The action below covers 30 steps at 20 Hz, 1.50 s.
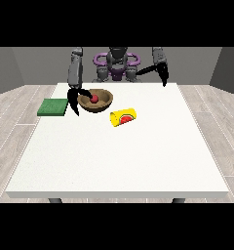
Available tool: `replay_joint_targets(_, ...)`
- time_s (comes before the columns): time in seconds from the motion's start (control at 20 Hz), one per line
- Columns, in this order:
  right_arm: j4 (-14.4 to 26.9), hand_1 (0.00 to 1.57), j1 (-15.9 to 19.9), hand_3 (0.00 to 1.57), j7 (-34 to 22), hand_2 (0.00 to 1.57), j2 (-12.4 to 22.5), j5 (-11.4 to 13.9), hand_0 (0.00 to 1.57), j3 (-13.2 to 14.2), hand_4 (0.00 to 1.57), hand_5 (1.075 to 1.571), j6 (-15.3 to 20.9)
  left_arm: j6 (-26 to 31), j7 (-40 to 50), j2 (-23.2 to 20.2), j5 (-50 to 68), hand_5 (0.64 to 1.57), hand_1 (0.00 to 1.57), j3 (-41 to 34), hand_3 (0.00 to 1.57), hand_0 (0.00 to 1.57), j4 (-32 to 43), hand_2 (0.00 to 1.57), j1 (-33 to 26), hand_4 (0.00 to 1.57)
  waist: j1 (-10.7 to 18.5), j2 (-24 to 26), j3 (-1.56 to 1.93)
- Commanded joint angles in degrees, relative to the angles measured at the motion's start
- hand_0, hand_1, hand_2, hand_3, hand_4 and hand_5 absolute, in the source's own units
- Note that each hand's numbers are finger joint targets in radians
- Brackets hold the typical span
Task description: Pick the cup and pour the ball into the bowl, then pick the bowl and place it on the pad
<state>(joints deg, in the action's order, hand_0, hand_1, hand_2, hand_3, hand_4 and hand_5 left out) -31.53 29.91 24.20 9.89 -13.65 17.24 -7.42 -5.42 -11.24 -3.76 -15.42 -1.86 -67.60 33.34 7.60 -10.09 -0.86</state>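
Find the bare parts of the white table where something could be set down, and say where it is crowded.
Free: the whole near half of the white table, in front of the yellow cup lying on its side, and the right side beyond it. Crowded: the far left, where the green square pad, the brown wooden bowl holding the red ball and the hand at the view's left cluster.

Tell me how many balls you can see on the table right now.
1. A red ball sits inside the brown bowl, beside the hand at the view's left. The yellow cup lies on its side; its inside is not visible.
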Motion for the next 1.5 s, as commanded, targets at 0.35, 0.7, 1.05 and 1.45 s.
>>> replay_joint_targets(0.35, 1.74, 1.57, 1.46, 1.57, -13.88, 1.57, 2.35, 6.56, 1.57, -5.19, 1.02, 1.554, 10.37, 1.12, -1.20, -2.57, 2.21, 1.570, 0.00, -3.49, 0.00, 0.00, 2.60, 0.00, -1.69, 0.00, -1.01, 2.90, 0.80)
replay_joint_targets(0.7, -0.31, 1.57, 4.82, 1.57, -24.42, 1.57, 4.39, 5.71, 1.57, -5.42, 1.04, 1.559, 9.87, 1.37, -1.95, -3.34, 3.09, 1.570, 0.00, -4.50, 0.00, 0.00, 3.35, 0.00, -5.77, 0.00, -3.66, 7.56, 0.85)
replay_joint_targets(1.05, -5.61, 1.57, 7.90, 1.57, -32.38, 1.57, 10.58, 3.57, 1.57, -4.43, 1.06, 1.562, 4.69, 1.94, -4.77, -7.73, 5.89, 1.570, 0.00, -9.68, 0.00, 0.00, 8.21, 0.00, -3.29, 0.00, -8.38, 6.47, 0.85)
replay_joint_targets(1.45, -6.37, 1.57, 5.59, 1.57, -28.46, 1.57, 15.90, 0.08, 1.57, -0.39, 1.06, 1.559, -0.88, -3.88, -11.85, -3.70, 3.10, 1.565, 0.00, -7.21, 0.00, 0.00, 8.53, 0.00, -5.80, 0.00, -8.62, 1.31, 0.86)
